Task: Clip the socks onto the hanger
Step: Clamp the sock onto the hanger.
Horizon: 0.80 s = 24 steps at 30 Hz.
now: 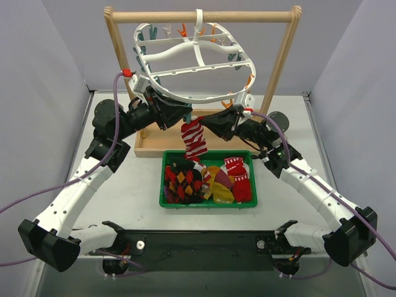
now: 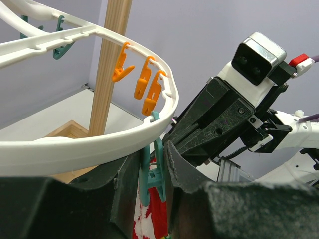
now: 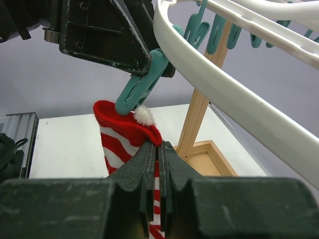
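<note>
The white oval hanger (image 1: 204, 97) hangs from the wooden bar. My left gripper (image 1: 184, 114) is shut on a teal clip (image 2: 158, 169) that dangles from the hanger's near rim (image 2: 75, 144), with the fingers pressing the clip's two handles. The red-white striped sock (image 1: 195, 139) hangs just below. My right gripper (image 3: 157, 154) is shut on the sock's red cuff (image 3: 119, 134), beside its white pom-pom. The clip's lower end (image 3: 142, 87) meets the cuff's top edge. More socks (image 1: 185, 179) lie in the green bin.
The green bin (image 1: 207, 204) sits in front of the wooden rack (image 1: 198, 17), whose tray base (image 1: 151, 148) lies behind it. Three orange clips (image 2: 144, 79) hang further along the rim, and more teal clips (image 3: 214, 32) hang on the spokes.
</note>
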Motion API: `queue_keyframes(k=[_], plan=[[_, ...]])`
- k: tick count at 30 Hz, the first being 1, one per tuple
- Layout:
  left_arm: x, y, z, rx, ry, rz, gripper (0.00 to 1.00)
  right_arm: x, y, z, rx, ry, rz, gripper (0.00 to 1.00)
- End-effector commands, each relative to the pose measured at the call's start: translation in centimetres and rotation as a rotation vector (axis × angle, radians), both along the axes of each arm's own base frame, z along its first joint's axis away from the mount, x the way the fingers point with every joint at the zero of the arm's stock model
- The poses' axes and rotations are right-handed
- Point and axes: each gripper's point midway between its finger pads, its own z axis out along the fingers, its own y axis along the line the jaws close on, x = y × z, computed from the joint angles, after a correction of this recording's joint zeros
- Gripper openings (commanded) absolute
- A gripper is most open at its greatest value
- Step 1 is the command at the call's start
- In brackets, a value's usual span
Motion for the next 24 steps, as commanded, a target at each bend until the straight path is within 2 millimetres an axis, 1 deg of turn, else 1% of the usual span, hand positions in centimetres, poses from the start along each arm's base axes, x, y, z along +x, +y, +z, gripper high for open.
queue_keyframes(k=[1,5,9,14,16,17,18,24], plan=[[-2.8,-0.7,1.8,-0.002,-0.059,-0.121,0.00,-2.1,-0.7,3.8,0.065,-0.149,0.044,0.00],[-2.9,-0.7,1.7,-0.002,-0.061,-0.121,0.00,-2.2,-0.8,4.6,0.100,-0.134,0.052,0.00],[-3.0,-0.7,1.8,-0.004,-0.065,-0.122,0.00,-1.7,-0.8,5.4,0.132,-0.133,0.035,0.00],[-3.1,-0.7,1.7,-0.001,-0.066,-0.126,0.00,-1.3,-0.9,5.8,0.160,-0.120,0.025,0.00],[-3.1,-0.6,1.7,-0.002,-0.068,-0.126,0.00,-1.1,-1.4,6.1,0.168,-0.122,0.004,0.00],[-3.2,-0.7,1.7,-0.001,-0.070,-0.129,0.00,-1.0,-1.5,5.9,0.170,-0.115,-0.003,0.00],[-3.1,-0.6,1.7,-0.002,-0.071,-0.127,0.00,-0.8,-2.0,6.2,0.179,-0.119,-0.019,0.00],[-3.4,-0.7,1.7,-0.004,-0.077,-0.132,0.00,-0.7,-2.6,6.4,0.188,-0.110,-0.033,0.00]])
